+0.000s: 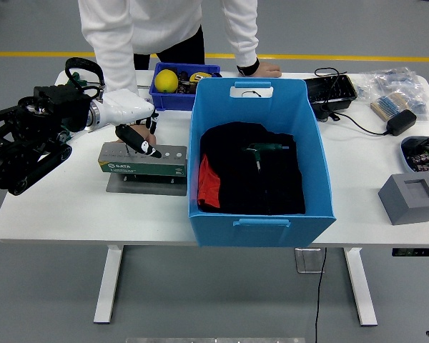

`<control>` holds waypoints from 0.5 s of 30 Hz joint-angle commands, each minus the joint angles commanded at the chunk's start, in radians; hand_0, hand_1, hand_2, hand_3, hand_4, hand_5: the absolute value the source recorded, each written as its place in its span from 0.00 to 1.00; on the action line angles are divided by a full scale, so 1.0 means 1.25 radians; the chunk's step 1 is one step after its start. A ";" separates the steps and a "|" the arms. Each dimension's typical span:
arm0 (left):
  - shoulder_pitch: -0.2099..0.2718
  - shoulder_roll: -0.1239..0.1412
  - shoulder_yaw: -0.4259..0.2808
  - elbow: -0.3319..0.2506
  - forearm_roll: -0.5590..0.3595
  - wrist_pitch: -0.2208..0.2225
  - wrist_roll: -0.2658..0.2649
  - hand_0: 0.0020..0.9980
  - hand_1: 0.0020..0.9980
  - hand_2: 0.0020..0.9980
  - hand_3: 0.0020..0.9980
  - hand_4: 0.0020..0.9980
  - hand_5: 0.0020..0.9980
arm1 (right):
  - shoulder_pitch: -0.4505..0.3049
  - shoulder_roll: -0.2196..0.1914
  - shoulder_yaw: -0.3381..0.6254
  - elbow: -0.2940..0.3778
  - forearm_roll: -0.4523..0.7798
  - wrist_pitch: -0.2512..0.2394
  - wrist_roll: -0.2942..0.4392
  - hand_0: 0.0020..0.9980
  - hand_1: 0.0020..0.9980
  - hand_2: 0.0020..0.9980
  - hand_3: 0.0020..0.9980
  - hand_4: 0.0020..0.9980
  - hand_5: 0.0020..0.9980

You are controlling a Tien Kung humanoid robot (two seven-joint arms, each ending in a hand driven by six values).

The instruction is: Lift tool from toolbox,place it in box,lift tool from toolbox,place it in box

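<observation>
One green-handled tool already lies on the dark cloth inside the blue box, well to the right of the fingers, so the first lift-and-place looks finished. The second half appears barely begun: the robot's left hand hovers over the left end of the grey tool holder, its dark fingers pointing down toward the row of holes along the top. Whether those fingers are closed on a tool or simply curled together cannot be told, as no handle shows clearly among them. A person's hand rests on the holder just beside the fingertips, seemingly steadying it, while the person's other hand leans on the table beyond the box. What remains, by this reading, is to grip a tool, draw it out, carry it rightward and drop it in the box. The right arm is out of sight.
</observation>
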 joint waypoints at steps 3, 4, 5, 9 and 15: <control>0.001 -0.002 0.005 0.010 0.008 -0.016 0.020 0.46 0.58 0.61 0.53 0.93 0.80 | -0.001 0.000 -0.002 0.000 0.001 0.000 0.000 0.69 0.65 0.70 0.56 0.78 0.67; 0.002 -0.002 0.008 0.012 0.011 -0.020 0.024 0.46 0.58 0.61 0.53 0.93 0.80 | -0.002 0.000 -0.002 0.000 0.001 0.001 -0.001 0.69 0.65 0.70 0.56 0.78 0.67; 0.002 -0.002 0.009 0.013 0.012 -0.023 0.027 0.46 0.58 0.61 0.53 0.93 0.80 | -0.002 0.000 -0.002 0.000 0.000 0.001 -0.001 0.69 0.65 0.70 0.56 0.78 0.67; 0.004 0.002 0.022 0.017 0.009 -0.035 0.032 0.46 0.58 0.60 0.52 0.92 0.80 | -0.003 0.000 -0.005 0.000 0.002 0.001 -0.001 0.69 0.65 0.70 0.56 0.78 0.67; 0.005 0.002 0.031 0.022 0.007 -0.043 0.031 0.46 0.56 0.56 0.48 0.91 0.80 | -0.005 0.001 -0.008 0.000 0.005 0.001 0.000 0.69 0.65 0.70 0.56 0.78 0.67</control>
